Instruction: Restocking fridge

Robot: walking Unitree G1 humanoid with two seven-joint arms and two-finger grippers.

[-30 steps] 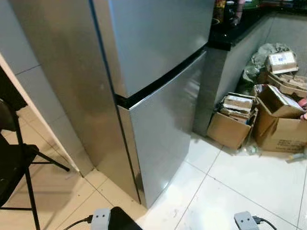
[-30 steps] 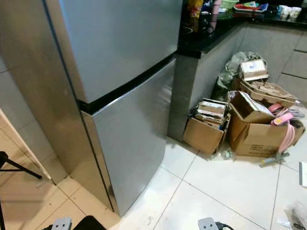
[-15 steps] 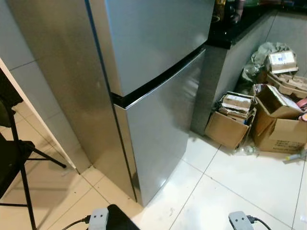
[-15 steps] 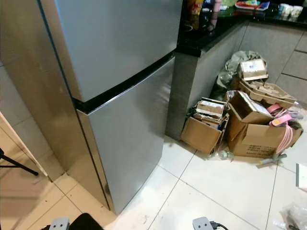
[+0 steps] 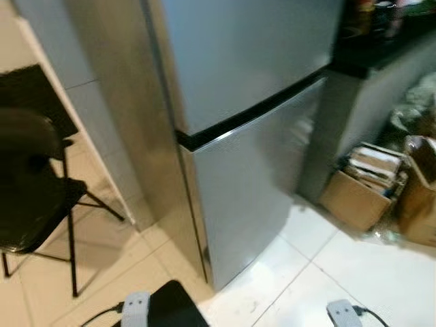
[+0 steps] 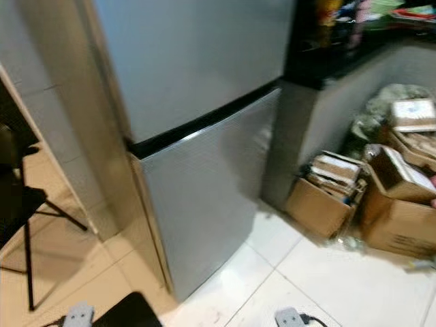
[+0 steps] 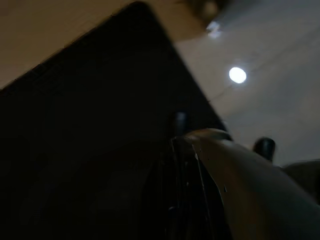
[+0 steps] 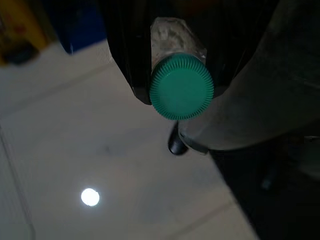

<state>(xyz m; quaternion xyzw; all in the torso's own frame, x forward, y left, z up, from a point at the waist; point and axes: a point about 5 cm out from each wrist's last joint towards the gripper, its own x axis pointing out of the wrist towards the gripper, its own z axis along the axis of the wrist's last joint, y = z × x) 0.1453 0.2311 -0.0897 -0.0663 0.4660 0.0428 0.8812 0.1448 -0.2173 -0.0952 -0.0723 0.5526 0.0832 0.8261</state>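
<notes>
Right gripper (image 8: 181, 75) clamps green-capped bottle (image 8: 181, 92); left gripper's state can't be told. Fridge (image 5: 252, 136) closed: best to square up, open door with free arm.

The fridge (image 5: 245, 116) takes the upper middle of the frame, doors closed. A folding chair (image 5: 34, 197) stands at the left edge. At the right, a counter (image 6: 354, 54) touches the fridge side, with cardboard boxes (image 6: 368, 197) on the floor (image 6: 327, 279) below it.
</notes>
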